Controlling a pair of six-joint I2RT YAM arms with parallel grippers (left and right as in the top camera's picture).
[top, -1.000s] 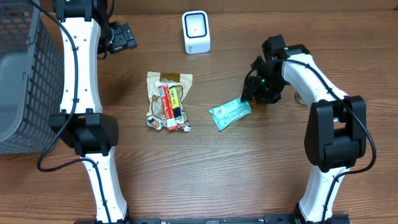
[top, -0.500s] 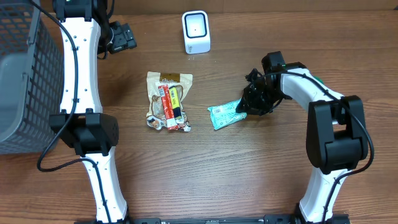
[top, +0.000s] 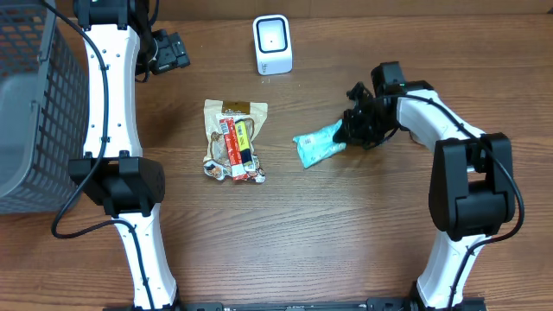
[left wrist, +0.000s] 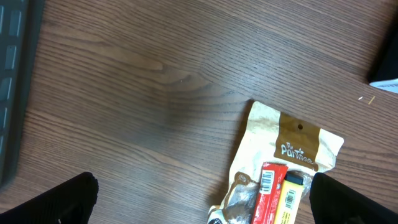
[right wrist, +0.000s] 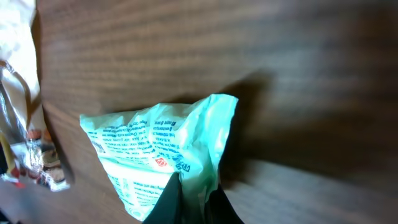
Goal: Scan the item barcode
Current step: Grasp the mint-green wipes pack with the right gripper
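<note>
The item under handling, a mint-green packet [top: 316, 143], lay right of centre on the table [top: 346, 225], between the bundle of snack packs [top: 233, 142] and the right arm, and well short of the white scanner [top: 272, 43] at the far edge. Judged from its crumpled, creased film, the packet is light, soft and limp. It should flex and droop from any hold, and the glossy wrapper may slip. A pinch on an end seam, clear of the printed face, is the sounder hold. No barcode could be made out in the right wrist view. The right gripper [top: 346, 133] was closed tight on the packet's right-hand end, film bunched between the fingers [right wrist: 169, 200]. The held end appeared raised, with shadow beneath; whether the far end touched the table could not be told. The left gripper [top: 169, 50] stood at the back left with its jaws fully apart, holding and touching nothing.
</note>
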